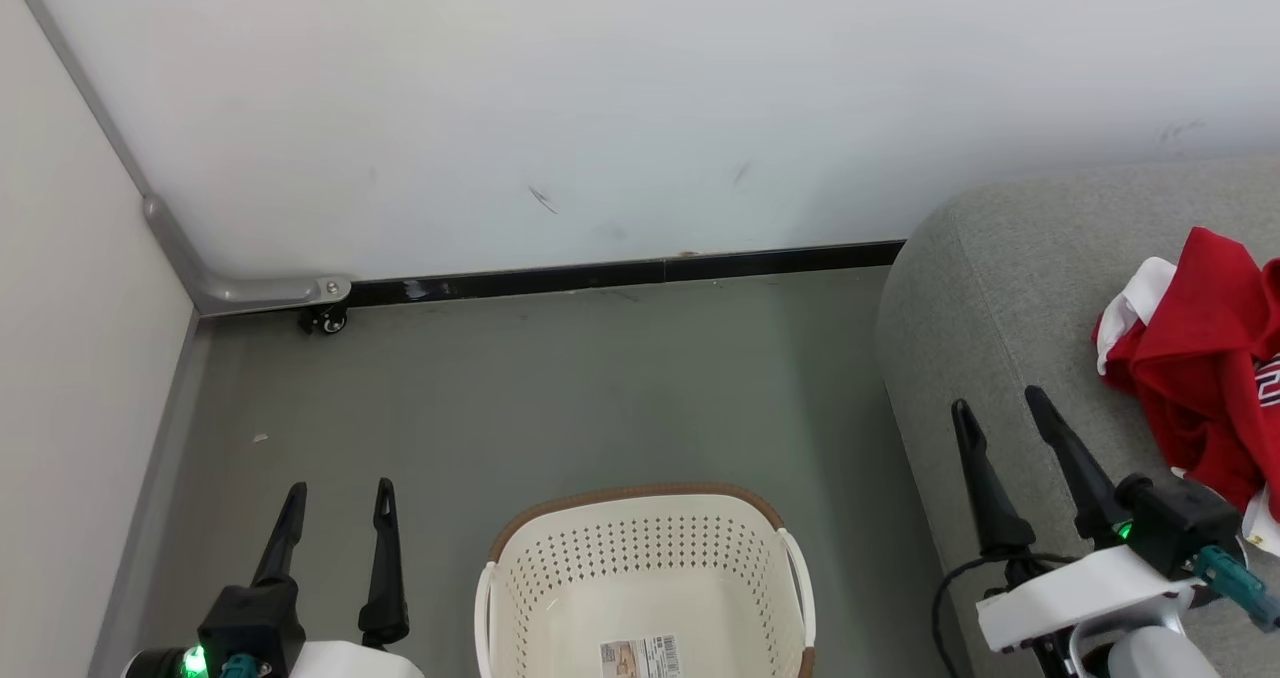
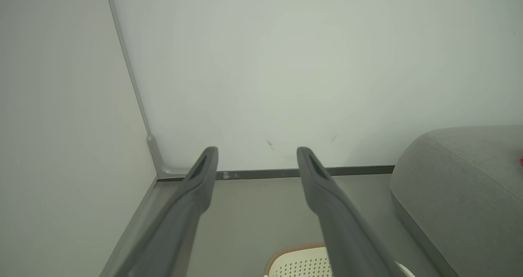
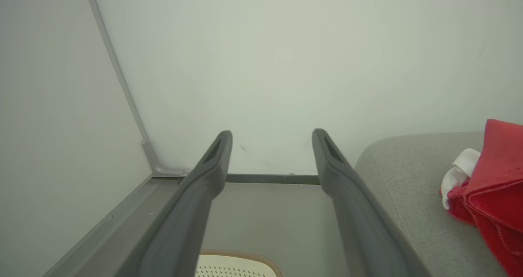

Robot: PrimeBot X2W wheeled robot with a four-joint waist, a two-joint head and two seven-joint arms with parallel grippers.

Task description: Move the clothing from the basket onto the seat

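Left gripper (image 1: 341,486) and right gripper (image 1: 998,400) gape empty; crumpled red clothing (image 1: 1205,358) tops woven seat (image 1: 1000,298)

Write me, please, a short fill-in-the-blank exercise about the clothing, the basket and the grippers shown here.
1. The mainly ____ clothing lies on the seat.
2. The basket, on the floor left of the seat in the head view, has a ____ rim.
3. The left gripper and the right gripper are both ____.
Missing words: red; brown; open.

Perforated plastic basket (image 1: 640,558), woven-cloth seat (image 1: 1000,288)
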